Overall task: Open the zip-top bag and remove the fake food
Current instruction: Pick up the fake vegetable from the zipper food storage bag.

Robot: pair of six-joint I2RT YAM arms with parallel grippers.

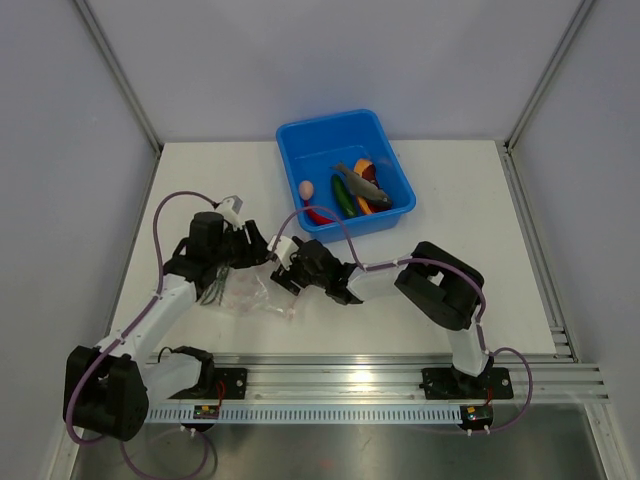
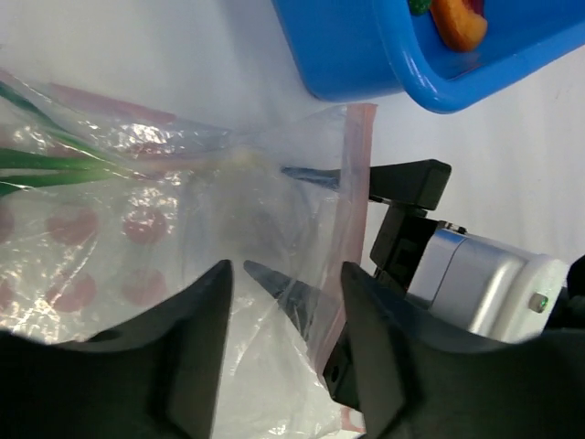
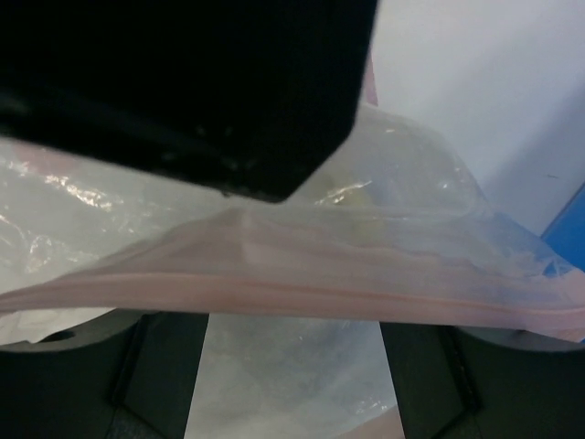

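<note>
The white surface (image 1: 470, 270) was the biggest thing under me. Pale walls shut it in at the back and both sides, and the rail (image 1: 400, 360) holding my bases ran along its near edge. The widest bare stretch lay to the right of my right arm (image 1: 440, 285), out to the right-hand edge.

The blue tub (image 1: 330, 118) sat at the far middle, turned a little askew, its back rim near the rear edge and its near corner close to my right forearm.

The bag (image 1: 250, 298) lay on the near-left part of the surface, between my two arms and apart from the rail and the left edge. Both wrists met over its far side, crowding that spot.

My left jaws were open: the fingers (image 2: 196, 357) stood apart with loose film between them, pinching nothing. My right jaws were spread wide, and the pink zip strip (image 3: 302, 279) ran straight across their gap. They were holding nothing, though I could not tell whether they touched the plastic.

Most of the toy food was in the tub: a grey fish (image 1: 358, 183), a green chilli (image 1: 344, 196), an orange slice (image 1: 365, 168), a red chilli (image 1: 320, 215) and a pale egg (image 1: 306, 188). A green onion (image 2: 55, 165) was inside the bag.
</note>
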